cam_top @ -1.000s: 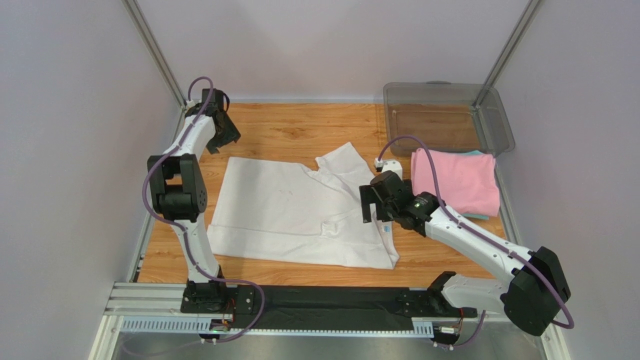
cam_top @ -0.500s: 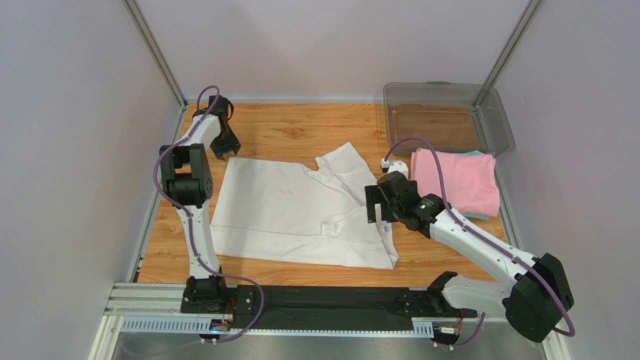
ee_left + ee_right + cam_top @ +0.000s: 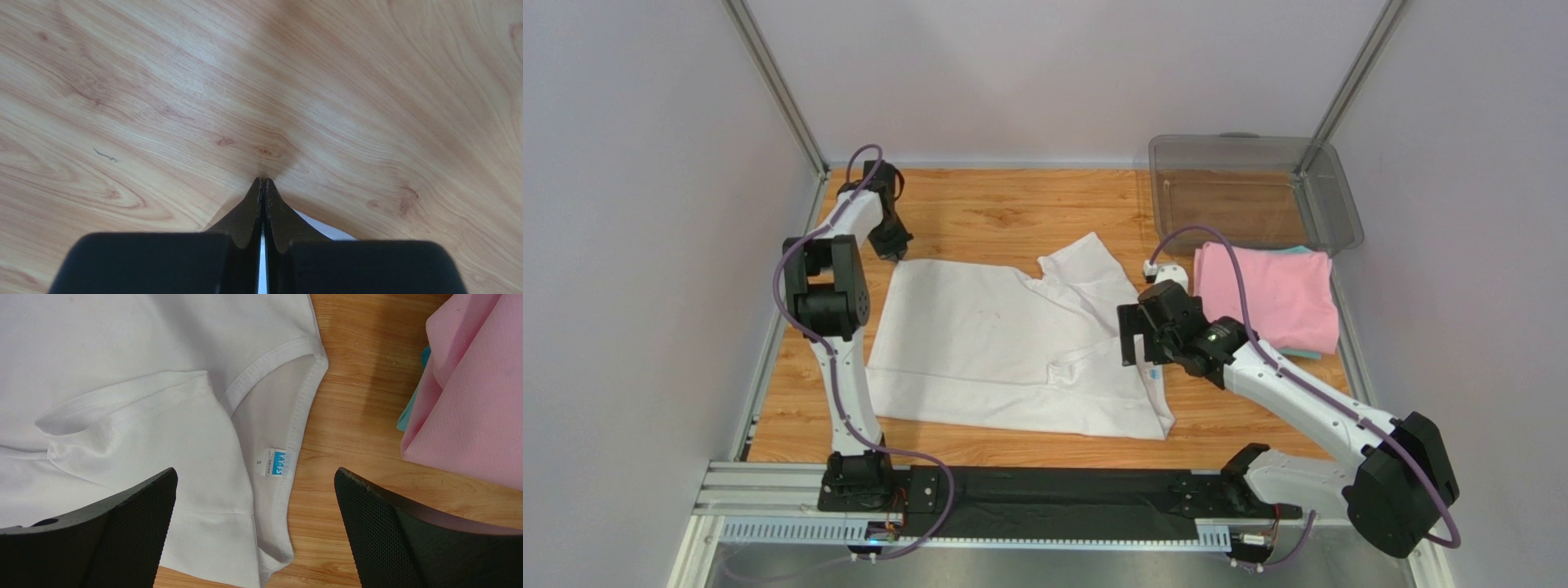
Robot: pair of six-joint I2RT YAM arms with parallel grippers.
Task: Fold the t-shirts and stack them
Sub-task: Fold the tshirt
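Scanning the wooden table (image 3: 1014, 202) first, spreading out under both pincers. Spotting the white t-shirt (image 3: 977, 337) sprawling partly folded on it, stretching lengthwise from the left gripper (image 3: 891, 241) across to the right gripper (image 3: 1133, 333): hem end at one pincer, neck end at the other. Noting a clear bin (image 3: 1326, 165) sitting well beyond the right pincer, and the pink t-shirt (image 3: 1271, 294) lying folded just to that pincer's outer side.

Reaching far out with the left arm (image 3: 824, 300), pointing steeply down at the shirt's far corner. Stretching low and inward with the right arm (image 3: 1308, 392), wrist tipping down over the collar.

Pressing the left pincer's fingertips (image 3: 263, 184) together right on the wood, showing a sliver of white just behind them; probably pinching the corner, though not seeing clearly whether any cloth is caught. Hovering the right pincer (image 3: 255, 474) wide open above the neckline, gripping nothing.

Catching the blue tag (image 3: 277, 463) lying almost dead between those spread fingers. Glimpsing a teal t-shirt (image 3: 405, 416) peeking from under the pink one.

Judging the collar side as the right pincer's grab, straight below it.
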